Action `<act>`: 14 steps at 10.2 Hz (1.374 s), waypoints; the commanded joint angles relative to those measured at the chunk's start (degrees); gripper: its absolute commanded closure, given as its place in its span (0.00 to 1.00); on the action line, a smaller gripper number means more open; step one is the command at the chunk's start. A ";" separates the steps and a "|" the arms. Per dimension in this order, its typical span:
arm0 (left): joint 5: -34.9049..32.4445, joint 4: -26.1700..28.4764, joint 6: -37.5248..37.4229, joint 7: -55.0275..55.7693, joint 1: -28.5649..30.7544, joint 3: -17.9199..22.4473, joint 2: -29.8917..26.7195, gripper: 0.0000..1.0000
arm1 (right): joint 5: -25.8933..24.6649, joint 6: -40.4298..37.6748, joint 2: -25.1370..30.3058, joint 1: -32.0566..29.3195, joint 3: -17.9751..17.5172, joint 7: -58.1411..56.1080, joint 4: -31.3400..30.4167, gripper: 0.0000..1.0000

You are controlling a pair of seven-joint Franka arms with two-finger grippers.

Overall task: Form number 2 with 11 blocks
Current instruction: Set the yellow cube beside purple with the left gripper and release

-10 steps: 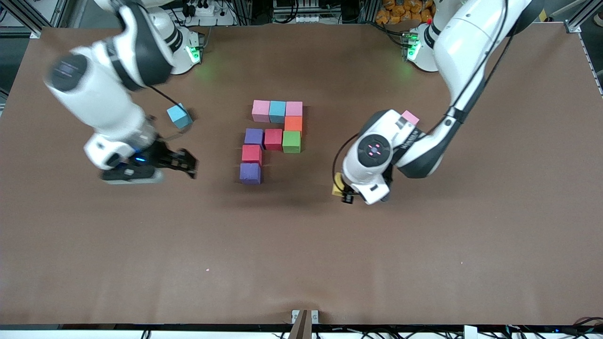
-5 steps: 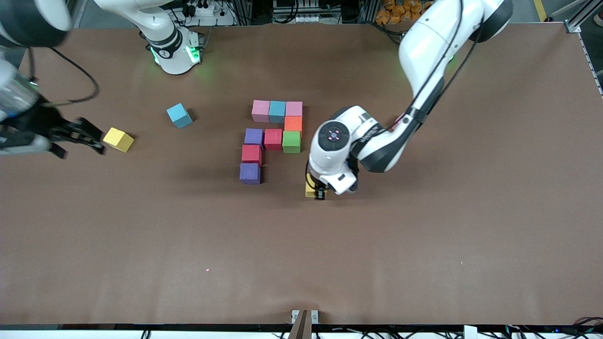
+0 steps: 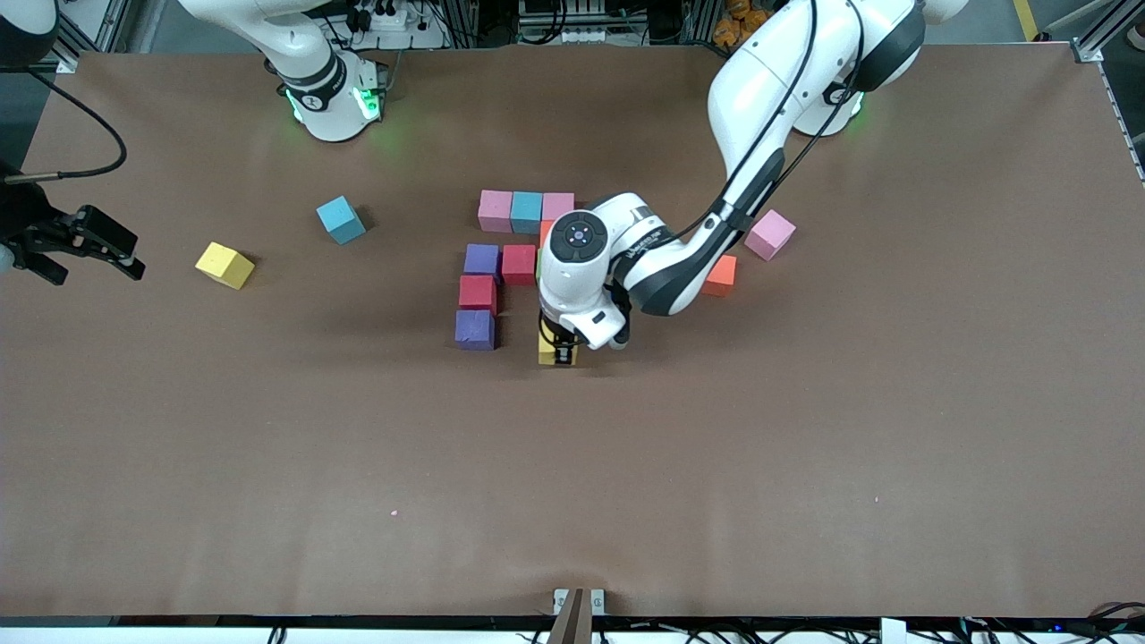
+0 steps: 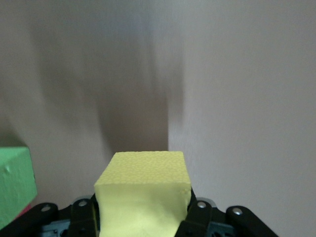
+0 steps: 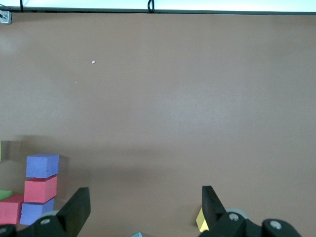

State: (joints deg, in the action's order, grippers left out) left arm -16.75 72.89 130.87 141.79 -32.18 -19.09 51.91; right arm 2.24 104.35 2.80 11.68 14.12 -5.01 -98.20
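Brown table (image 3: 805,429): yellow block (image 3: 547,350) is clamped in left gripper (image 3: 560,352) fingers, beside the purple block (image 3: 475,328) ending the unfinished number 2 (image 3: 523,259), one gap apart. Right gripper (image 3: 89,243) waits, fingers spread.

Brown table (image 3: 805,465), perhaps matte-covered

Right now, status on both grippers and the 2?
Left gripper shut on yellow block, over bottom row. Right gripper open, waiting at table edge. Number 2 has nine blocks placed. Nothing in the way.
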 commanded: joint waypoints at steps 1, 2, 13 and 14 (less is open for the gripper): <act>1.28 -3.89 1.40 0.77 -2.18 0.89 2.40 0.79 | 0.14 -0.64 -1.57 -0.42 -0.24 0.27 1.79 0.00; 1.19 -3.99 2.37 1.55 -2.62 0.89 2.49 0.79 | -0.99 -0.46 -1.74 -0.51 -0.15 0.01 2.14 0.00; 1.28 -6.98 5.54 5.69 -7.20 2.83 6.54 0.79 | 0.05 -6.25 -1.57 -5.17 -0.06 0.35 7.14 0.00; 1.28 -6.98 5.71 5.78 -7.20 2.91 6.54 0.79 | -0.47 -6.35 -1.66 -5.26 -0.15 0.35 7.15 0.00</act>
State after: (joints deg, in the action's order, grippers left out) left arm -16.75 67.58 135.93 146.61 -38.37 -17.13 57.49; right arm 2.02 99.41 1.81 7.59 14.52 -4.84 -92.77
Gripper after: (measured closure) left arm 0.427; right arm 0.000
